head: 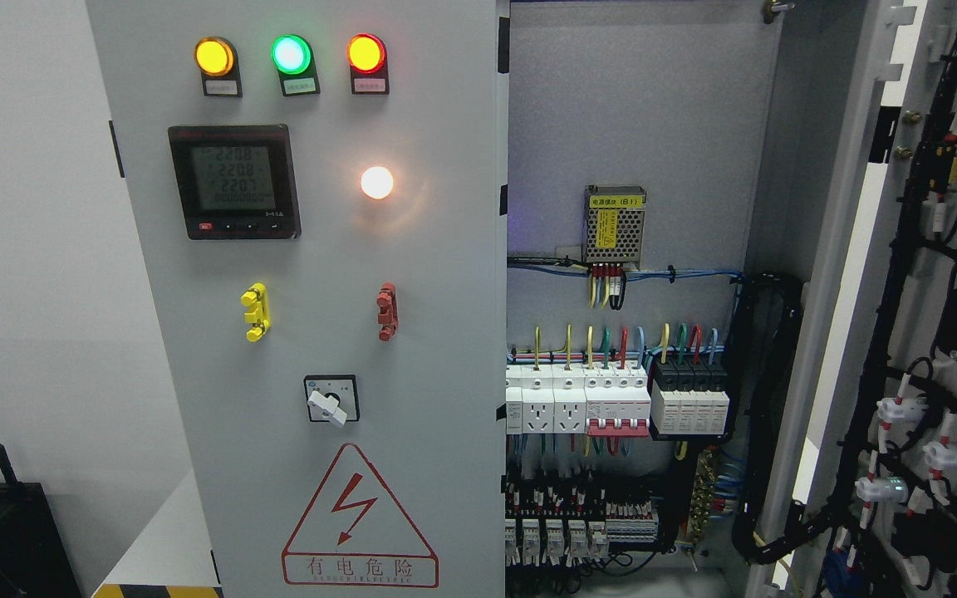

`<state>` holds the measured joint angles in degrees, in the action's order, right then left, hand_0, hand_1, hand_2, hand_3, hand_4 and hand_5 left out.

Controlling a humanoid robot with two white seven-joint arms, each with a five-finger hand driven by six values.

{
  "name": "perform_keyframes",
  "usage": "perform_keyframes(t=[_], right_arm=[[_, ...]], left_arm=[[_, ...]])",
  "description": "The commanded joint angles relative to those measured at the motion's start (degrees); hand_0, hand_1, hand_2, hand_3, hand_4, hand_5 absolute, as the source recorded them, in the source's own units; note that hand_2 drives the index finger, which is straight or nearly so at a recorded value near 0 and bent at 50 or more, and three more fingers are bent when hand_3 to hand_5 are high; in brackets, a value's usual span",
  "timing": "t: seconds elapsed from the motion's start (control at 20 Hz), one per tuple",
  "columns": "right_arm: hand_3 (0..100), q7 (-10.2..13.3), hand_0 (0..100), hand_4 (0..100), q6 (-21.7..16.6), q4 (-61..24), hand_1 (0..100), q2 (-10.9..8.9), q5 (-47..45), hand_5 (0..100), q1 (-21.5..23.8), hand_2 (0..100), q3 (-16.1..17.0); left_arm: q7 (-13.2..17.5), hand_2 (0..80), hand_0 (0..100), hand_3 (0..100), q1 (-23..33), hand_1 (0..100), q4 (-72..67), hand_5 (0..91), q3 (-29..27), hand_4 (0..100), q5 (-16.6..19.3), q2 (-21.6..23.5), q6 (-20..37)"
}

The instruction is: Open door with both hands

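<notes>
I see neither hand in the head view, so their state is unknown. The right door point(927, 332) stands swung open at the cabinet's right edge, the left door point(312, 332) shut. I judge both stiff, heavy steel; grip the free edge, since no handle is visible.

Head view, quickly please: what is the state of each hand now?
Left hand: not in view.
Right hand: not in view.
</notes>
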<state>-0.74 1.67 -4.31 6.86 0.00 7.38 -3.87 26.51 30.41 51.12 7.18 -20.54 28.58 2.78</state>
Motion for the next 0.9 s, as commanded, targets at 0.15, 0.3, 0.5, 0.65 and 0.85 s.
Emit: perform_keyframes(t=[0.15, 0.3, 0.5, 0.65, 0.85], right_arm=[[0, 0.12, 11, 0, 0.00, 0.00, 0, 0.00, -0.88, 0, 0.00, 0, 0.00], [0, 0.03, 11, 0, 0.00, 0.00, 0, 0.00, -0.88, 0, 0.00, 0, 0.00], [0, 0.12, 11, 0, 0.00, 0.00, 0, 0.00, -0.88, 0, 0.00, 0, 0.00], [0, 0.03, 11, 0, 0.00, -0.35, 0, -0.17, -0.88, 0, -0.09, 0, 0.18], [0, 0.03, 11, 0, 0.00, -4.39, 0, -0.26, -0.97, 0, 0.00, 0, 0.18]], left_arm=[[-0.23, 0.0, 0, 0, -14.48, 0, -35.89, 0.0, 4.50, 3, 3.49, -16.79, 0.48], [-1.98, 0.0, 0, 0, -18.70, 0, -41.69, 0.0, 5.12, 3, 6.55, -20.21, 0.56], [-6.46, 0.0, 0, 0, -22.58, 0, -44.70, 0.0, 4.42, 3, 9.90, -24.53, 0.48], [-9.54, 0.0, 0, 0, -23.99, 0, -45.49, 0.0, 4.07, 3, 13.93, -27.25, 0.30], [-12.61, 0.0, 0, 0, -25.92, 0, -47.51, 0.0, -0.31, 3, 21.14, -30.07, -0.05]])
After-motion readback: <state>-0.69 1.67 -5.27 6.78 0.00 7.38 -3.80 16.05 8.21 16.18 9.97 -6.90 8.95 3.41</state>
